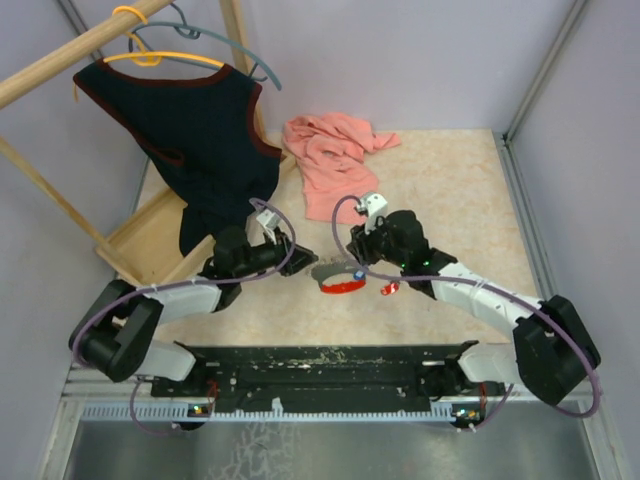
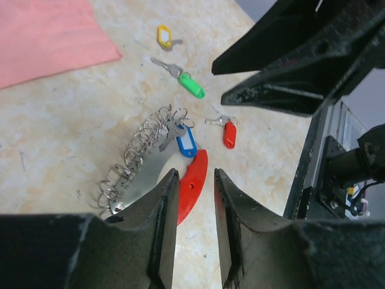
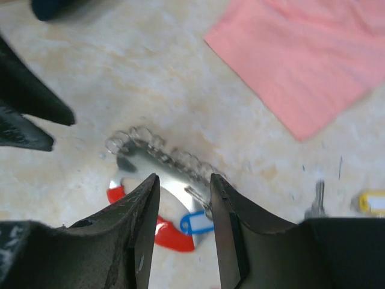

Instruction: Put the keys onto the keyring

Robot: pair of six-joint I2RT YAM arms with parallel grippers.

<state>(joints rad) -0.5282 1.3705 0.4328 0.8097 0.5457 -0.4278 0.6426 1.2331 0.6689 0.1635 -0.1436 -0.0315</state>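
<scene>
My left gripper (image 2: 195,176) hangs well above the tabletop (image 2: 60,132) with its jaws parted by a narrow gap and nothing clamped. The red curved side of the keyring (image 2: 194,183) shows in that gap, and neither finger touches it. The keyring lies flat near the middle of the tabletop, between my two grippers. Its grey metal side carries a row of small wire rings (image 2: 141,153). The blue key (image 2: 187,145) rests with its plastic head against the top end of the red side and its metal end in among those rings. Whether it is threaded on I cannot tell. The red key (image 2: 229,134) lies just beside the keyring, apart from it. The green key (image 2: 192,85) is farther off, and the yellow key (image 2: 163,35) lies beyond that, near the edge of a pink cloth (image 2: 42,36). My right gripper (image 3: 183,179) hovers over the ringed grey side with its jaws moderately open and empty, and the blue key shows just below its fingertips.
</scene>
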